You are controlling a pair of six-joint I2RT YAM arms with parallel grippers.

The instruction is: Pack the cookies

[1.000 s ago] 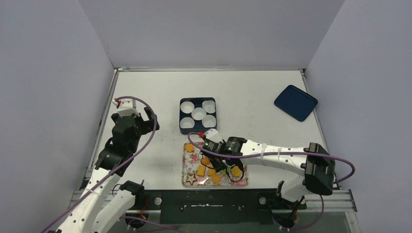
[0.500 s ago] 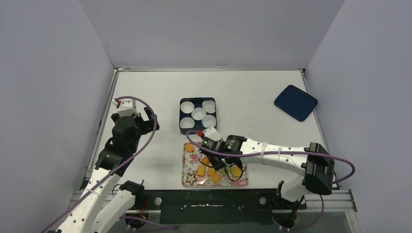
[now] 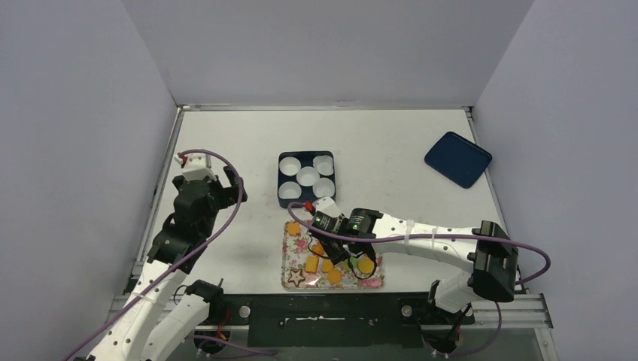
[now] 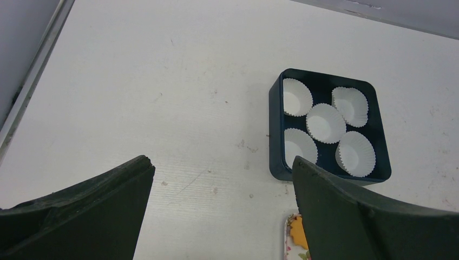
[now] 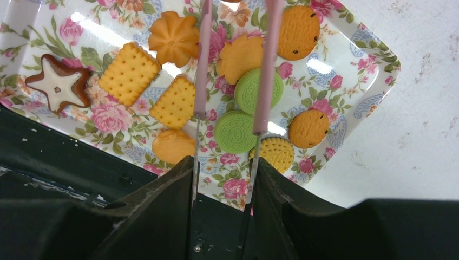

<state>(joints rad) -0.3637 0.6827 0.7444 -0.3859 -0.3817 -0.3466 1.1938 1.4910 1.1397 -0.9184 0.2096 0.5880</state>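
The cookies lie on a floral tray: orange rounds, two green rounds, orange squares, flower shapes and a dark brown star. My right gripper is shut on a pair of pink-armed metal tongs. The tong arms stand apart above the green cookies and their tips run out of the top of the right wrist view. In the top view my right gripper hovers over the tray. My left gripper is open and empty above bare table, left of the navy box.
The navy box holds several empty white paper cups and stands just beyond the tray. A blue lid lies at the far right. The tray sits close to the table's near edge, just beyond the black rail.
My right gripper with the tongs has barely moved over the tray. The left arm has not moved.
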